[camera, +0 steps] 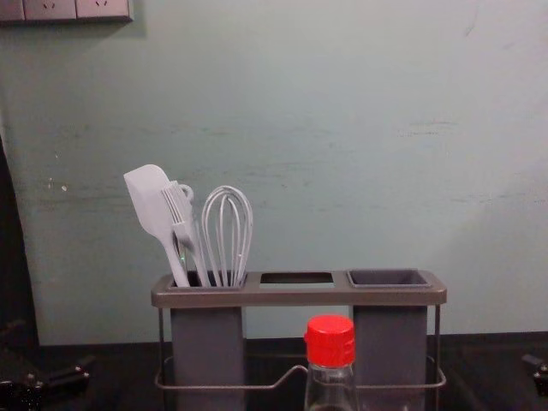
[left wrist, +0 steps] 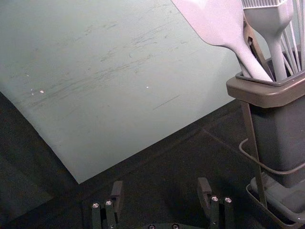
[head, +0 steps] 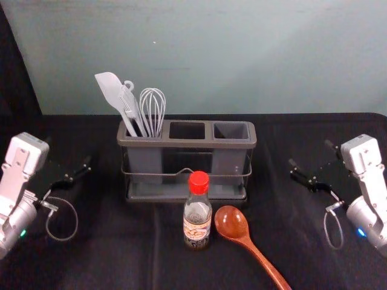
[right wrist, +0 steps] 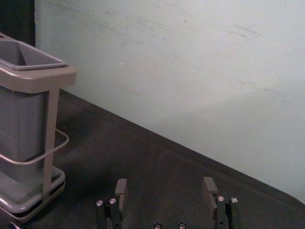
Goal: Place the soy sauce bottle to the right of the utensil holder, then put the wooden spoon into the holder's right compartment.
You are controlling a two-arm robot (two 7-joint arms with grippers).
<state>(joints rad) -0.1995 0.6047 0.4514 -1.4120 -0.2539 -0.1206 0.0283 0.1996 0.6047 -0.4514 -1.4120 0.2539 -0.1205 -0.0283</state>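
**Scuffed Wall Behind a Black Worktop**

A pale grey-green wall [head: 272, 54] rises right behind the worktop [head: 115, 260], which looks black and faintly creased to me. Scuffs [left wrist: 128, 67] streak the paint; soft shade dims its right side. Socket plates [camera: 51, 10] sit high on the left, above something dark [head: 12, 72] at the edge.

Red-capped bottle [head: 197, 212] stands before holder [head: 192, 143], spoon [head: 233, 223] beside.
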